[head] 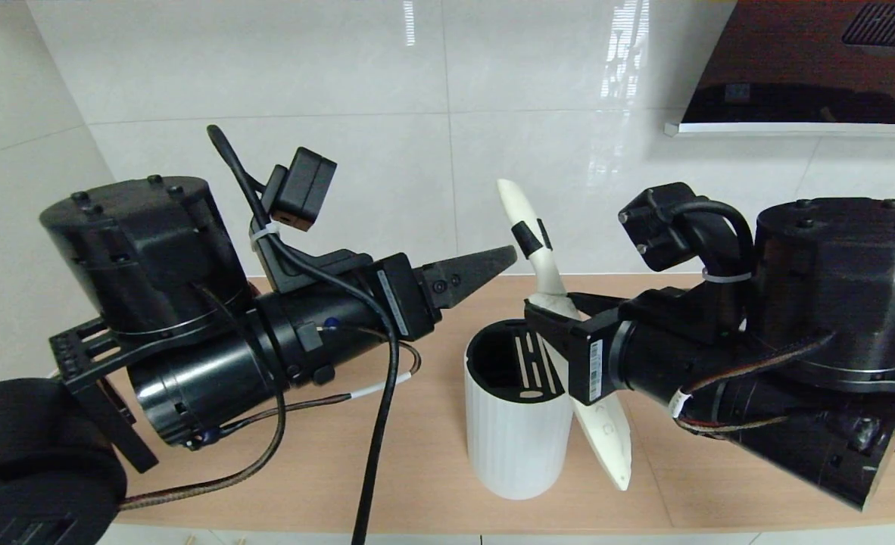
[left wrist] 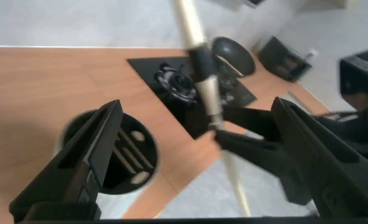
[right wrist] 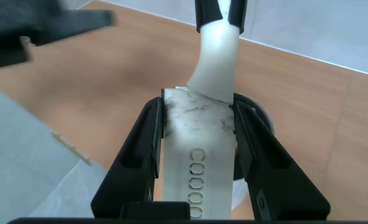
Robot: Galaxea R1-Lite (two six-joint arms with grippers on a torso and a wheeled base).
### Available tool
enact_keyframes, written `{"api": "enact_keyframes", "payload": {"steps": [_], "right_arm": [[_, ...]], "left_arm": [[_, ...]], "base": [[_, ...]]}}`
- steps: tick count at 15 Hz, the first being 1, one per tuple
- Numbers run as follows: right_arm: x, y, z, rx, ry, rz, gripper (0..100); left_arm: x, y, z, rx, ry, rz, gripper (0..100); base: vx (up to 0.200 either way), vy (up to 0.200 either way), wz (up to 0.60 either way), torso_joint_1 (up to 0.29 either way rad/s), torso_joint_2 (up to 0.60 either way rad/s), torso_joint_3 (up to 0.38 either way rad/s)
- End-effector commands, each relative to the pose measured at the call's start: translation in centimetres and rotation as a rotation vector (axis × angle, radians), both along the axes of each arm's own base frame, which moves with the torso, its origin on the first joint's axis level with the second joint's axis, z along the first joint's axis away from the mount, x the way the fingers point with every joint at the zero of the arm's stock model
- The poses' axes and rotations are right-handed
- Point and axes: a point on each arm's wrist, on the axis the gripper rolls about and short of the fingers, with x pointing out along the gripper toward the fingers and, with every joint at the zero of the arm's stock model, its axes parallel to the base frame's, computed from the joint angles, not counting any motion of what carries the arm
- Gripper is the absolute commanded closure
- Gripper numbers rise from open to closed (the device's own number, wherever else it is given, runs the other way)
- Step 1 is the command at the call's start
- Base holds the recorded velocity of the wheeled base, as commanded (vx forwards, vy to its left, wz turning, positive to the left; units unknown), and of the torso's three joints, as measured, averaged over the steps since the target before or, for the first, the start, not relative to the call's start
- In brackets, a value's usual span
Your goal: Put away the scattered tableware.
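Spatula gripped in my right claw, tilted beside the holder.
My left claw gapes wide by its handle; holder near the counter's front edge.

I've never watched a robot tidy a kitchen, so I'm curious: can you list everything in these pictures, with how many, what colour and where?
spatula: one, cream-white with a black band on the handle, held tilted, blade outside and beside the utensil holder
utensil holder: one, white ribbed with a black insert, standing on the counter
counter: one, light wood, along the wall
gas hob: one, black, set into the counter
range hood: one, dark, upper right on the wall
wall tiles: white, behind the counter
left gripper: one, black, open, near the spatula's handle
right gripper: one, black, clamped on the spatula
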Motion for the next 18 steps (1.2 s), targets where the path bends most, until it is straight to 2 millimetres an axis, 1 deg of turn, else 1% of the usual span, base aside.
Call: {"api": "enact_keyframes", "payload": {"steps": [1,6,7,9,12,18], "right_arm": [[-0.5,0.6,-0.4,-0.009,0.007,0.026,100],[-2.0,1.7,-0.8,-0.020,0.017,0.091,100],[-2.3,2.2,-1.4,-0.030,0.033,0.107,100],[-2.5,2.7,-1.8,-0.034,0.046,0.120,100],[-3.0,3.0,-1.9,-0.033,0.047,0.140,100],[-3.1,3.0,-2.0,-0.039,0.046,0.130,100]], "left_arm": [[0.0,-0.4,-0.4,0.007,0.010,-0.010,0],[0.5,-1.1,-1.2,0.013,0.017,-0.016,0],[0.4,-1.2,-1.2,0.010,0.013,-0.021,0],[0.5,-1.5,-1.5,0.010,0.016,-0.021,0],[0.4,-1.8,-1.6,0.009,0.015,-0.027,0],[0.6,-2.0,-2.0,0.017,0.023,-0.010,0]], "base": [[0.000,0.000,0.00,0.000,0.00,0.000],[0.000,0.000,0.00,0.000,0.00,0.000],[0.000,0.000,0.00,0.000,0.00,0.000],[0.000,0.000,0.00,0.000,0.00,0.000],[0.000,0.000,0.00,0.000,0.00,0.000],[0.000,0.000,0.00,0.000,0.00,0.000]]}}
